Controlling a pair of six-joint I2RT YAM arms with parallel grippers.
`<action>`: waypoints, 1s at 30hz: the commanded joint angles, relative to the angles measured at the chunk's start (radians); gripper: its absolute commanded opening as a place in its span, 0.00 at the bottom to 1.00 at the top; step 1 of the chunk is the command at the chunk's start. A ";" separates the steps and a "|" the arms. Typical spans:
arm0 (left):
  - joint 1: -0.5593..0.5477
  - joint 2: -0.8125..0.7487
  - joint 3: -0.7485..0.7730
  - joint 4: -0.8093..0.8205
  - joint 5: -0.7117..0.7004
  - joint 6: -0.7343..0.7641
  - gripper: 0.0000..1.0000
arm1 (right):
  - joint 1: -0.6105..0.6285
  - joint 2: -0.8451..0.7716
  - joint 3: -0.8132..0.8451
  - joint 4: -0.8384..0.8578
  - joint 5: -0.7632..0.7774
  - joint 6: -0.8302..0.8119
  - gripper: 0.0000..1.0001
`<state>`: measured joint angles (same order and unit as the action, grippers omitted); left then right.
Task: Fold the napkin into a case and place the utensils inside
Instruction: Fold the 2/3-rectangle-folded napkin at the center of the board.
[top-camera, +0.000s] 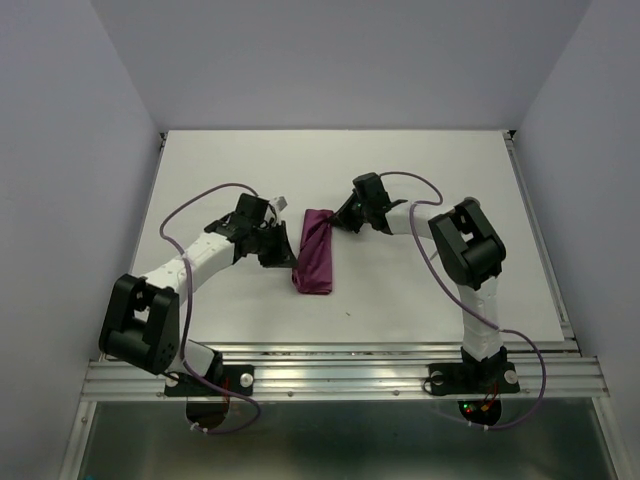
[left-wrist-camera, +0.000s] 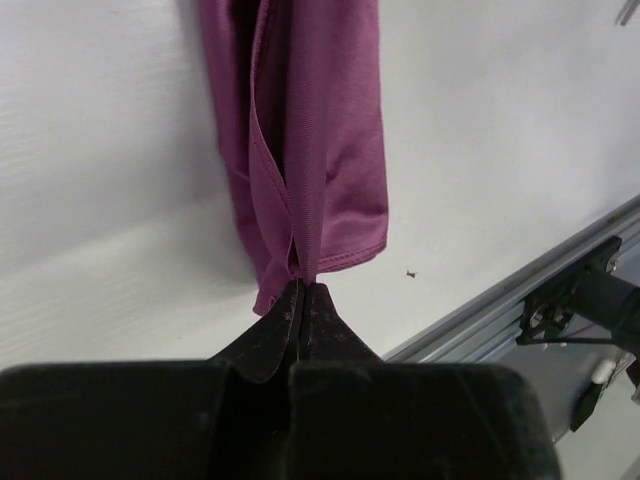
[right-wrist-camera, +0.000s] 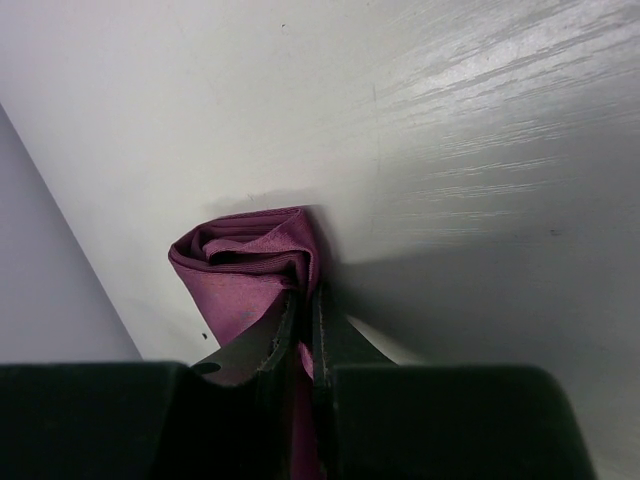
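Observation:
The plum-purple napkin (top-camera: 316, 252) lies on the white table as a narrow folded strip, running from far to near. My left gripper (top-camera: 287, 258) is at the strip's near left edge, and in the left wrist view its fingertips (left-wrist-camera: 303, 287) are shut on a cloth edge of the napkin (left-wrist-camera: 310, 130). My right gripper (top-camera: 337, 222) is at the far end. There its jaws (right-wrist-camera: 308, 297) are shut with cloth showing between them, and the napkin (right-wrist-camera: 245, 275) bunches into a loose roll. A small silvery bit (top-camera: 281, 204) behind my left wrist may belong to the utensils; the rest is hidden.
The white table (top-camera: 420, 290) is walled by pale panels at the back and both sides. An aluminium rail (top-camera: 340, 375) runs along the near edge and holds both arm bases. It also shows in the left wrist view as the rail (left-wrist-camera: 520, 300).

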<state>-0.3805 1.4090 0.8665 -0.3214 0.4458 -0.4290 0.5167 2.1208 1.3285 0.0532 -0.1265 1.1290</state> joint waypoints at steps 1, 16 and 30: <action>-0.063 0.001 0.049 0.034 0.041 -0.016 0.00 | -0.009 0.005 -0.021 0.000 0.045 0.020 0.01; -0.271 0.177 0.097 0.127 0.008 -0.076 0.00 | -0.009 0.002 -0.037 0.007 0.054 0.023 0.01; -0.310 0.188 0.337 -0.119 -0.245 0.036 0.55 | -0.009 0.004 -0.045 0.013 0.044 0.005 0.01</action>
<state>-0.6865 1.6833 1.0885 -0.3344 0.3088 -0.4591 0.5163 2.1208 1.3075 0.0883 -0.1272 1.1557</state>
